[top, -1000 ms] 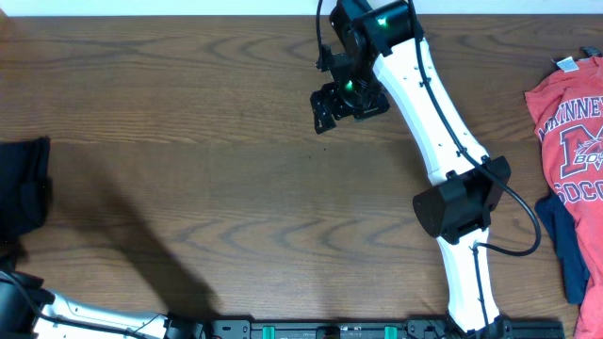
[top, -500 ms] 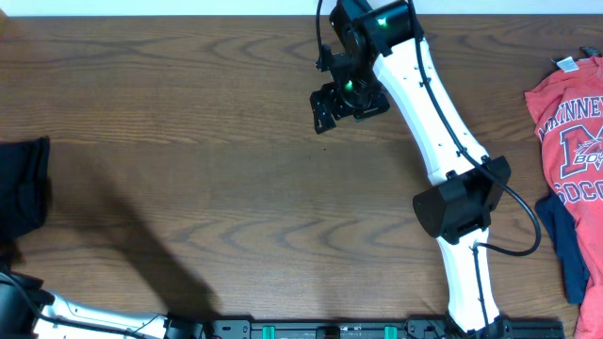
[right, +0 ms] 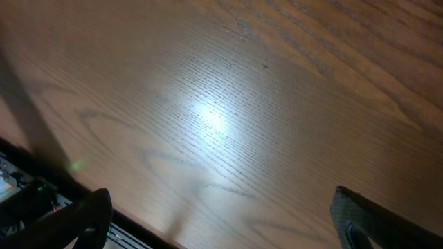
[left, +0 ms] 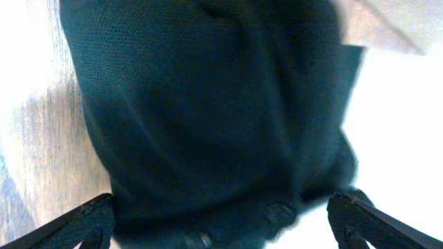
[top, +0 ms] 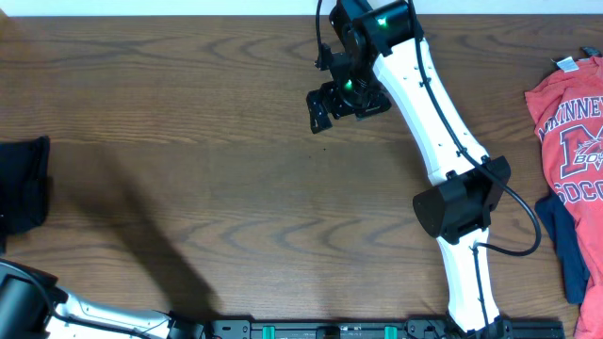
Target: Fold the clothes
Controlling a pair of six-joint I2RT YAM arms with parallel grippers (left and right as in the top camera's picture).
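The black T-shirt (top: 24, 184) lies bunched at the table's far left edge, partly cut off by the overhead view. In the left wrist view its dark fabric (left: 208, 104) fills most of the frame. My left gripper (left: 221, 225) is open, its two fingers wide apart with the fabric between and in front of them. Only the left arm's elbow shows in the overhead view. My right gripper (top: 320, 111) hovers over bare wood at the back centre. It is open and empty in the right wrist view (right: 221, 221).
A red T-shirt with white lettering (top: 570, 122) lies at the right edge, with a navy blue garment (top: 565, 235) below it. The right arm (top: 443, 141) stretches diagonally across the right half of the table. A black rail (top: 330, 330) runs along the front edge.
The black T-shirt has stayed about where it was at the table's edge. The left arm's elbow has come further into view. The right gripper has opened a little wider.
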